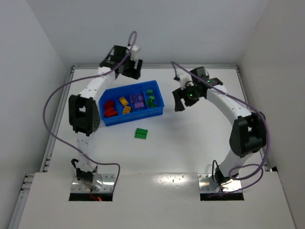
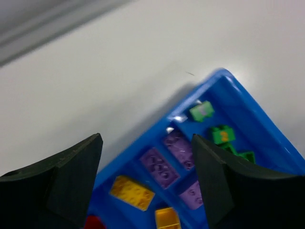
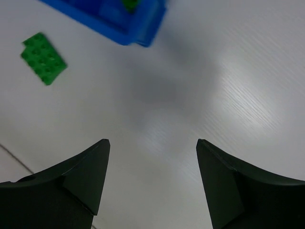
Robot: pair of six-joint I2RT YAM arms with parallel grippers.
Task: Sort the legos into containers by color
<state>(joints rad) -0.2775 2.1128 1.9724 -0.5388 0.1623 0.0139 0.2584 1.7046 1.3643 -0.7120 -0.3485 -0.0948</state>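
Nearly sorted: bricks [image 1: 110,109] sit by colour in the blue tray [image 1: 136,118] toward the counter [image 1: 190,143] far edge, one green brick [image 1: 140,133] lies loose just beside it, and the left end effector [image 2: 147,162] and right end effector [image 3: 152,157] are both released and empty.

The left gripper [image 2: 147,143] hangs over the tray's [image 2: 248,98] rim, jaws apart with nothing between them. In the tray, purple bricks [image 2: 162,167] lie in one compartment, between yellow bricks [image 2: 132,192] and green bricks [image 2: 223,134]. A red brick [image 2: 94,223] peeks out beyond the yellow. The table [image 2: 119,71] lies beyond the tray.
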